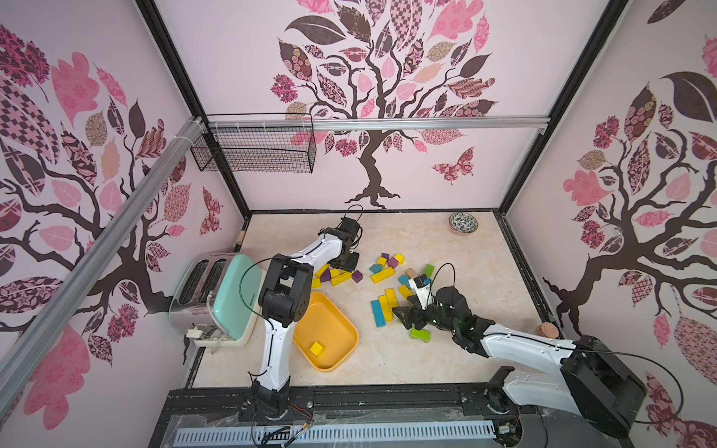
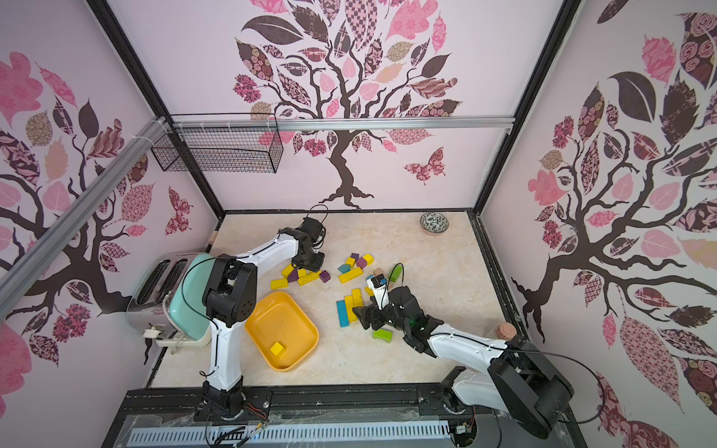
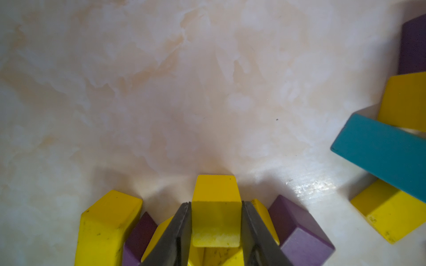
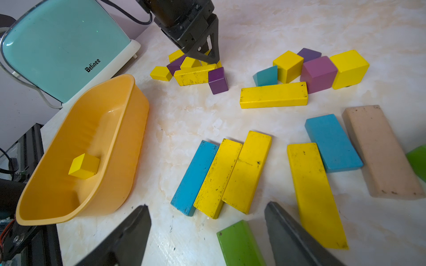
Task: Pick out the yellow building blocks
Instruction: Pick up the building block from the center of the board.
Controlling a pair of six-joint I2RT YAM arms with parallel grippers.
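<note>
Yellow building blocks lie in loose groups among other colours on the marble table. My left gripper is shut on a small yellow block, right above a heap of yellow and purple blocks. In both top views the left gripper stands over that heap. My right gripper is open and empty, low over the table near two yellow bars and a third yellow bar. A long yellow bar and two yellow cubes lie farther off. One yellow cube rests in the orange-yellow tray.
A mint toaster stands left of the tray. Blue bars, purple cubes, a green block and a pale wooden bar mix with the yellow ones. A patterned bowl sits at the back right. A wire basket hangs on the wall.
</note>
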